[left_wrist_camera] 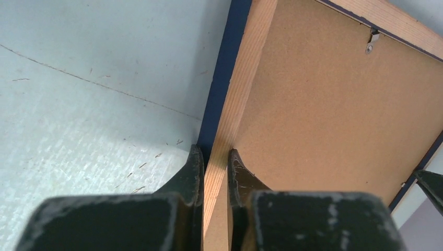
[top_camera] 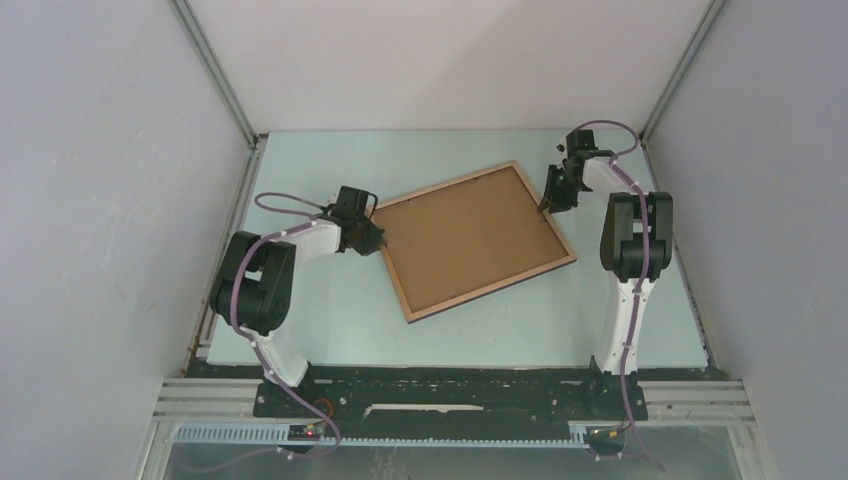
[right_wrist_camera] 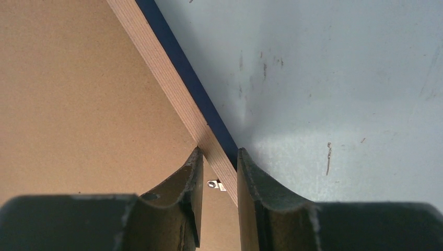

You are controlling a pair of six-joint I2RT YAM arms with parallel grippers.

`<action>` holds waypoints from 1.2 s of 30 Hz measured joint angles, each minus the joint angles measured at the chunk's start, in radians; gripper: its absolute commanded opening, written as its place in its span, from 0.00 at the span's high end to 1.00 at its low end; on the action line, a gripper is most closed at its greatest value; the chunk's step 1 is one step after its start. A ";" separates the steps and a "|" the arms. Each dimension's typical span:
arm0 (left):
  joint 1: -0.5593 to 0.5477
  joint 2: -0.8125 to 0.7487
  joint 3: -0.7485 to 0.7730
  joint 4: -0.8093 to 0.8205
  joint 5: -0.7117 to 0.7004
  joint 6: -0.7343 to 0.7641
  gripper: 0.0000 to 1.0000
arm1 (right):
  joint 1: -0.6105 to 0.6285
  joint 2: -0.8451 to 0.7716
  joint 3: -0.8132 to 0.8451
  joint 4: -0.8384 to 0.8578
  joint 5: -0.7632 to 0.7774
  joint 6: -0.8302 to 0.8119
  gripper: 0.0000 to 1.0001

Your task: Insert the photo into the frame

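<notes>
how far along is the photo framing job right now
Looks done: the frame lies back up, its backing board in place, a clip showing. In hand: left claw and right claw each pinch an opposite rail. Remaining: no photo is visible, so I cannot tell whether it is inside; turning the frame over would likely show.

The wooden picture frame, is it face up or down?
Face down: the light-brown wooden frame shows its plain brown back board on top.
</notes>
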 measured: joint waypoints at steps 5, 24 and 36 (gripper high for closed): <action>0.001 -0.008 -0.003 -0.009 0.007 0.006 0.78 | 0.000 0.000 0.000 0.004 -0.013 0.000 0.83; 0.043 -0.437 -0.158 -0.007 0.043 0.342 0.10 | 0.002 0.001 -0.005 0.009 -0.018 0.004 0.70; 0.019 -0.535 -0.184 0.039 0.233 0.370 0.04 | 0.010 0.001 -0.007 0.012 -0.018 0.018 0.59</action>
